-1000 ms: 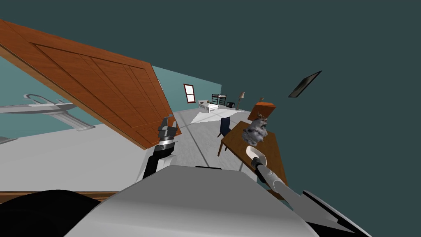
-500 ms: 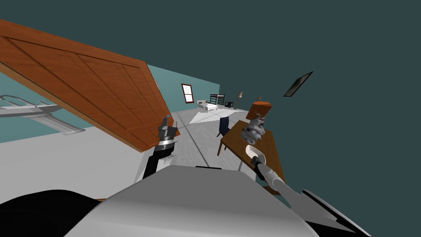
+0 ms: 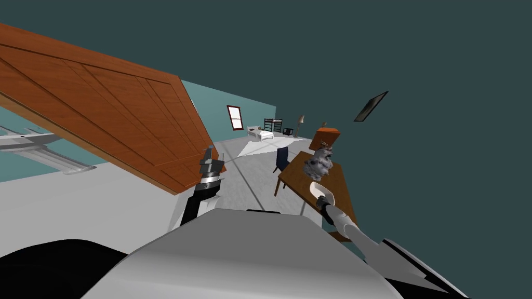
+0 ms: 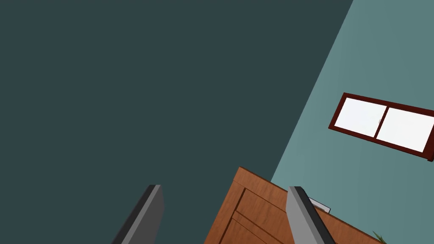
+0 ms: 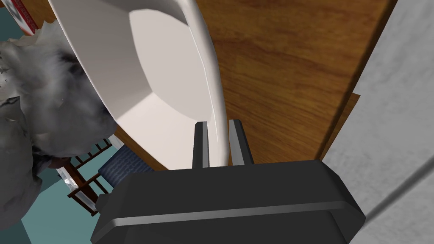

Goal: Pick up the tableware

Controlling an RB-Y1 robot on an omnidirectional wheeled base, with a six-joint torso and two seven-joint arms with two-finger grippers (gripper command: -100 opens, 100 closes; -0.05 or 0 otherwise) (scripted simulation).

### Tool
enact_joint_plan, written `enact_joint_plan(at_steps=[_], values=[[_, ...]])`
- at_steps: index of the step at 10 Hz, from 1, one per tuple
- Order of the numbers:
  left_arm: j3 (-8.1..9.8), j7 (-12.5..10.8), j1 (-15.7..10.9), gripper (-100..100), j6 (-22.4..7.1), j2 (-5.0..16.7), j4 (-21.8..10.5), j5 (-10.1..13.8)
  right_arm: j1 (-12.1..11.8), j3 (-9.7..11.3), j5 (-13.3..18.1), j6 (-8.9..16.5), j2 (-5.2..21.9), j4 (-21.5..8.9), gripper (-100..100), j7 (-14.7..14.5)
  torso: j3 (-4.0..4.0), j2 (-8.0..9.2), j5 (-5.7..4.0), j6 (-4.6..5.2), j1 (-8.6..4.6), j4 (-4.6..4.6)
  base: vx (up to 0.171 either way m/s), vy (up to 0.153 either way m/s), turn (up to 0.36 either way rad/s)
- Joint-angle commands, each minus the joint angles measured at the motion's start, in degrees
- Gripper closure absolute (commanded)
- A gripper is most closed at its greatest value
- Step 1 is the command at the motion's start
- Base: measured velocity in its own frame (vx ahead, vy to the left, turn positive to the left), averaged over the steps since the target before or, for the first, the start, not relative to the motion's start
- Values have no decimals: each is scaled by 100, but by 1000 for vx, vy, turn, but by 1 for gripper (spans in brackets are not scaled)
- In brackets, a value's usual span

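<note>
— Far left of the head view?
— Brown panelled door (image 3: 104,119), slanted with the camera. Just beside its lower corner, left tool (image 3: 210,155), raised and empty. From its own wrist, left tool (image 4: 224,187) with fingers spread wide, nothing between them.

— Moving right?
— Blue chair (image 3: 283,158) against the left edge of a brown wooden table (image 3: 340,187). On the table, a shaggy grey lump (image 3: 318,161), kind hard to make out. Past it, an orange-brown box (image 3: 324,137) at the far end.

— And the tableware?
— White shallow dish (image 3: 322,193) over the table's near end, just short of the grey lump. Pinched by its rim in the right tool (image 3: 323,203). Stands on edge between the fingers, long axis running straight out from the tool toward the table's far end.

— Anything more from the right wrist?
— Right tool (image 5: 218,123) with fingers (image 5: 201,144) pressed close on either face of the rim. Dish (image 5: 169,84) hollow turned toward the grey lump (image 5: 38,106) and the chair (image 5: 123,167), back toward bare table wood (image 5: 275,63). Far rim cut off by the picture's edge. Chair half hidden behind dish and tool body.

— Lifted clear?
— Cannot tell whether clear of the wood or resting on it. Cannot tell either whether touching the lump.
</note>
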State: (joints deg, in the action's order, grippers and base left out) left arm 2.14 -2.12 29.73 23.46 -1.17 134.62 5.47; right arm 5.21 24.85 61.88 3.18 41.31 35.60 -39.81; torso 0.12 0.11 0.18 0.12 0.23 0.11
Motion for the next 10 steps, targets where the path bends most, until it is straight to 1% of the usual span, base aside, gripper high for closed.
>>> enact_joint_plan(at_steps=[1,2,3,4,5,6,7,8,9,10], values=[[0,0,0,0,0,0,0,0,17,91,-199,14,34,31,100,-172,0,0,0,0,0,0,2,16,-38],[0,0,0,0,0,0,0,0,37,26,-355,-48,30,34,100,-404,1,0,1,-4,1,1,3,18,-47],[0,0,0,0,0,0,0,0,37,26,-355,-48,30,34,100,-425,1,0,2,-3,4,2,3,16,-35],[0,0,0,0,0,0,0,0,57,-39,-512,-109,26,37,100,-662,1,1,4,-4,5,2,0,18,-81],[0,0,0,0,0,0,0,0,57,-39,-512,-109,26,37,100,-678,3,3,6,-2,6,3,0,16,-34],[0,0,0,0,0,0,0,0,78,-104,-668,-171,22,40,100,-900,3,3,7,-5,7,4,2,16,-54],[0,0,0,0,0,0,0,0,78,-104,-668,-171,22,40,100,-931,4,3,9,-4,9,5,3,16,-34],[0,0,0,0,0,0,0,0,98,-169,-824,-232,18,44,100,-1163,4,4,10,-6,10,5,3,18,-62],[0,0,0,0,0,0,0,0,89,-181,-715,-209,-4,24,100,-1038,5,5,12,-4,12,6,1,10,-17],[0,0,0,0,0,0,0,0,90,-193,-724,-224,-7,20,0,-1081,6,6,12,-6,11,7,0,0,0]])
